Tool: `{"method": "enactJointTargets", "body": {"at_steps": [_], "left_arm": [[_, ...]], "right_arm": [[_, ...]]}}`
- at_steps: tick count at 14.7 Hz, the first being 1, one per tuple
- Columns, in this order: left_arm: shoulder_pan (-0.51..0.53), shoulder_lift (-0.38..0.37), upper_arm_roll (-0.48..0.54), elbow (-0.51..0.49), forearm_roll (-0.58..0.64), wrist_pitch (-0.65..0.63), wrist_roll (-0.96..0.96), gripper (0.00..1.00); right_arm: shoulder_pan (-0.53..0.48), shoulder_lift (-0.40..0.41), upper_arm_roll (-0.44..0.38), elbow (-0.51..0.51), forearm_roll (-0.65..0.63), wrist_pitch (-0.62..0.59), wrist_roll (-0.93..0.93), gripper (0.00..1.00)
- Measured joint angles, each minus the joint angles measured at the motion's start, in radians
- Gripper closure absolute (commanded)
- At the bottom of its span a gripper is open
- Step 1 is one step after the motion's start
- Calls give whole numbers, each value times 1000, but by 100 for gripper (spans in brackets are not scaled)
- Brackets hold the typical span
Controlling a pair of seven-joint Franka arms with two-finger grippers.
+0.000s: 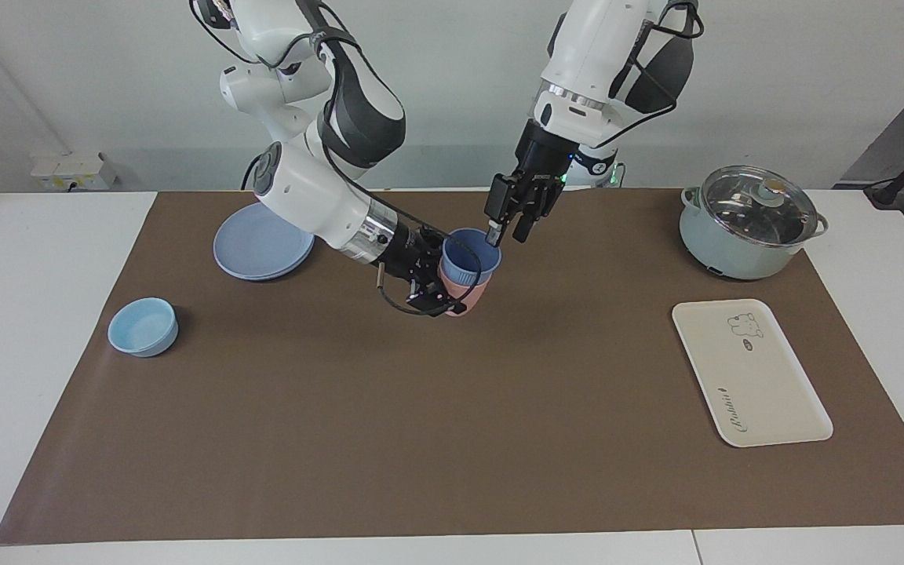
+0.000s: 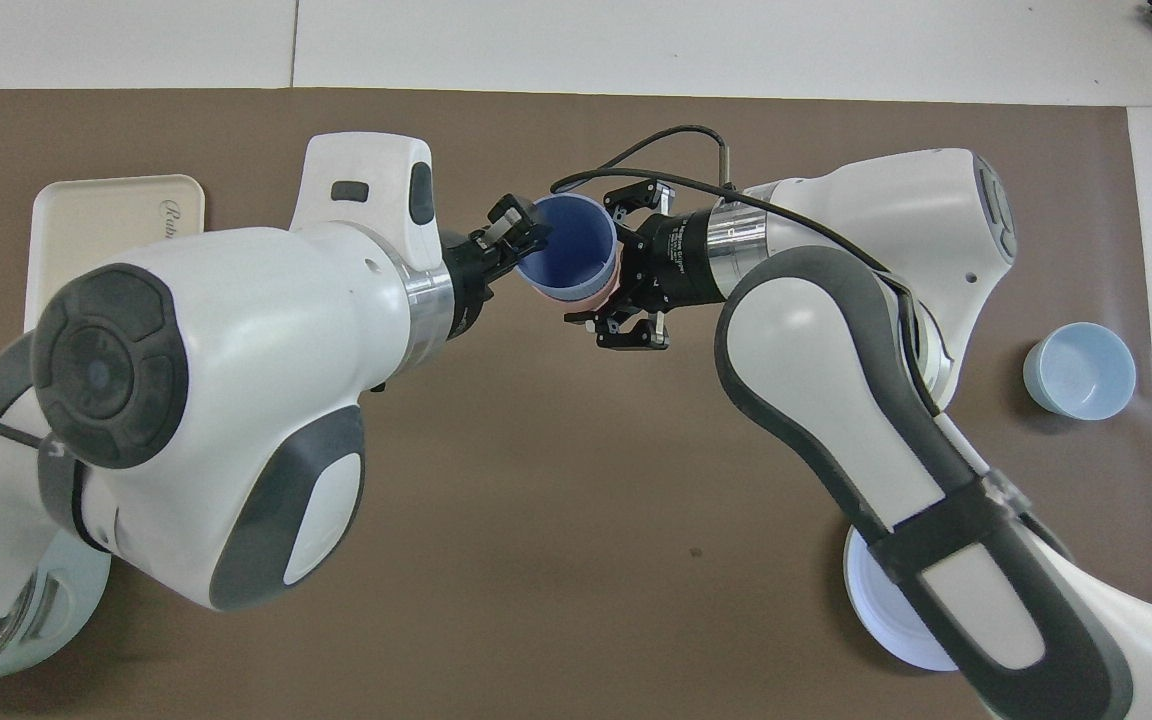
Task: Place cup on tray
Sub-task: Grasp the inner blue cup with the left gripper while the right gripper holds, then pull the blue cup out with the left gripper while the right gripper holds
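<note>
The periwinkle-blue cup (image 1: 471, 256) (image 2: 569, 250) sits nested inside a salmon-pink cup (image 1: 469, 295) (image 2: 598, 298) held up above the brown mat. The pair leans a little. My right gripper (image 1: 446, 292) (image 2: 621, 265) comes in from the side and is shut on the pink cup. My left gripper (image 1: 508, 232) (image 2: 521, 228) hangs over the blue cup's rim with its fingers apart, one fingertip (image 1: 493, 234) at the rim. The cream-white tray (image 1: 750, 373) (image 2: 96, 215) lies flat toward the left arm's end of the table, with nothing on it.
A round blue plate (image 1: 264, 243) (image 2: 896, 620) and a light-blue bowl (image 1: 143, 326) (image 2: 1079, 368) lie toward the right arm's end. A lidded pale-green pot (image 1: 750, 224) stands nearer to the robots than the tray.
</note>
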Motion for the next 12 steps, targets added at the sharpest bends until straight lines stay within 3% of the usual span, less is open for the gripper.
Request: {"method": "enactJointTargets", "body": {"at_steps": [1,7,12], "left_arm": [[-9,8,0,6,0,0,-3,99],[-22,38,7,71,8,-68,-22,100],[-21,39,17,216,8,-250,-27,100]], "right_arm": [[0,0,0,0,0,0,0,100],[-5,-1,-6,1,0,2,0,100],[-5,-1,-5,1,0,-1,0,100]]}}
